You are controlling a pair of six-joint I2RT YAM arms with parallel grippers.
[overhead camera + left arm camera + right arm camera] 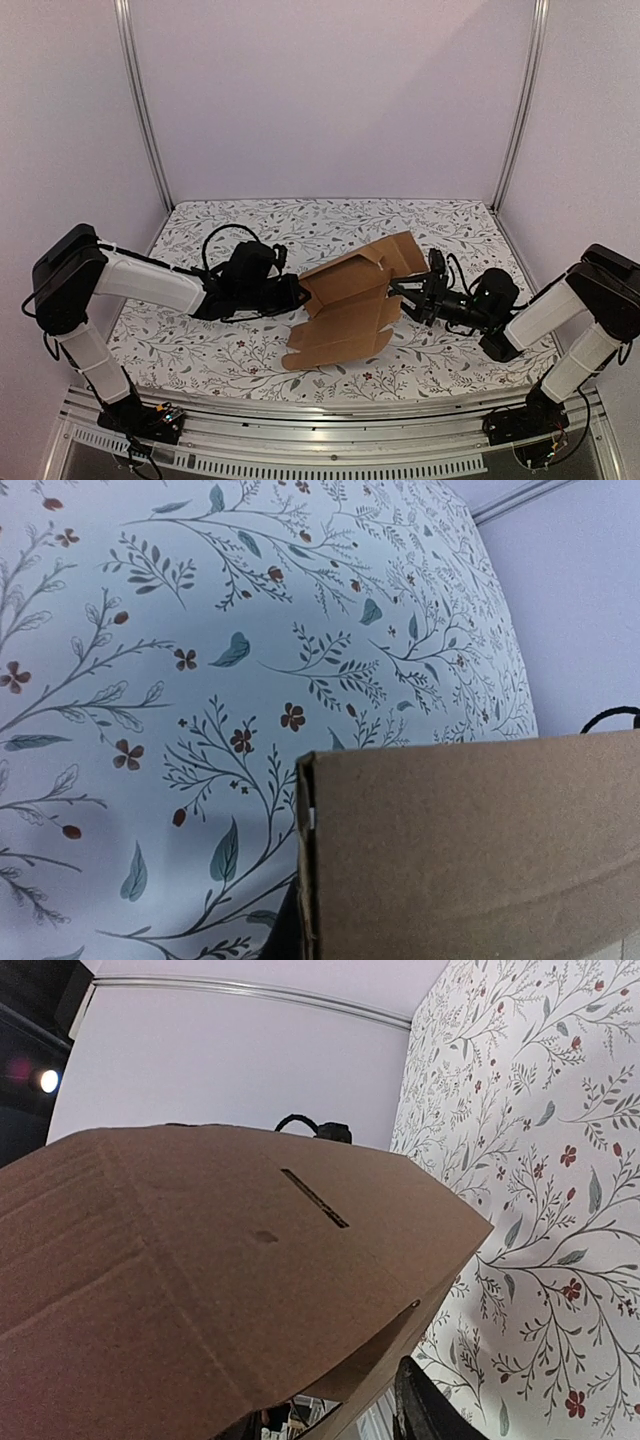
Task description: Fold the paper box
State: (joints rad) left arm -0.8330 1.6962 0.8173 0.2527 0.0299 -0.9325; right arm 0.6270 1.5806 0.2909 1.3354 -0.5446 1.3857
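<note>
The paper box (345, 305) is a brown cardboard sheet, partly folded, lying tilted mid-table with a flap raised at the back right. My left gripper (298, 292) is shut on its left edge. In the left wrist view the box (470, 850) fills the lower right, with a doubled edge, and only a dark sliver of one of my fingers (283, 935) shows beside it. My right gripper (405, 297) is at the box's right edge, open. In the right wrist view a slitted panel (200, 1290) covers the jaws, and one dark finger (430, 1410) shows just right of the folded flap.
A floral tablecloth (200, 350) covers the table. Metal frame posts stand at the back left (140, 100) and back right (520, 100). White walls close in three sides. An aluminium rail (300, 440) runs along the near edge between the arm bases.
</note>
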